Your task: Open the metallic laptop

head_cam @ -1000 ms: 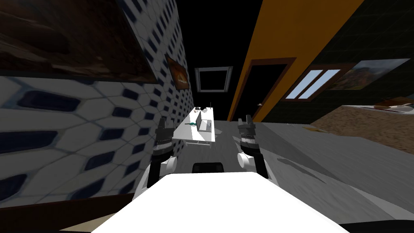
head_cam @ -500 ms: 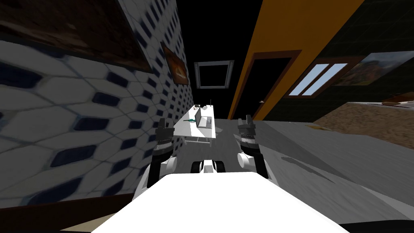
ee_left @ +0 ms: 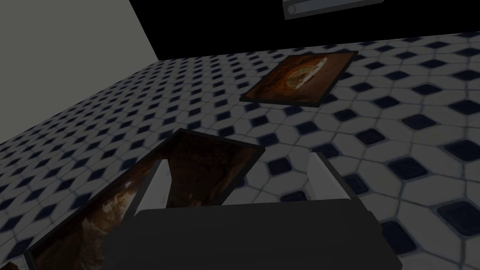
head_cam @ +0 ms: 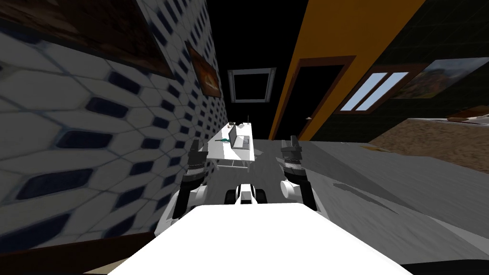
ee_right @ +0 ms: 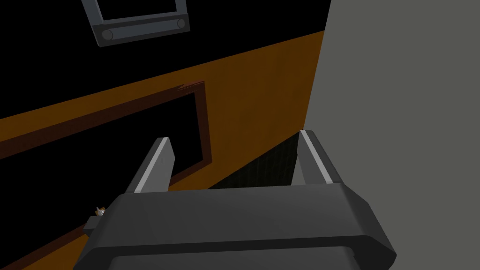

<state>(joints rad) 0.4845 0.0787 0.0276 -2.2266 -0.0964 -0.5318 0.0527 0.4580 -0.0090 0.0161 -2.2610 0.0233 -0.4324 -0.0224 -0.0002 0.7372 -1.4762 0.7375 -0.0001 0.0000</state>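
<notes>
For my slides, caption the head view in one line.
Left hand and right hand raised, the robot faces a white table bearing a grey laptop, along a hexagon-tiled wall.

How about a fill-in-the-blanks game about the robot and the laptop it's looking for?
1. The laptop sits on a ____ table.
2. The left gripper and the right gripper both have their fingers ____.
3. The wall around the dark doorway is coloured ____.

Missing words: white; open; orange.
</notes>
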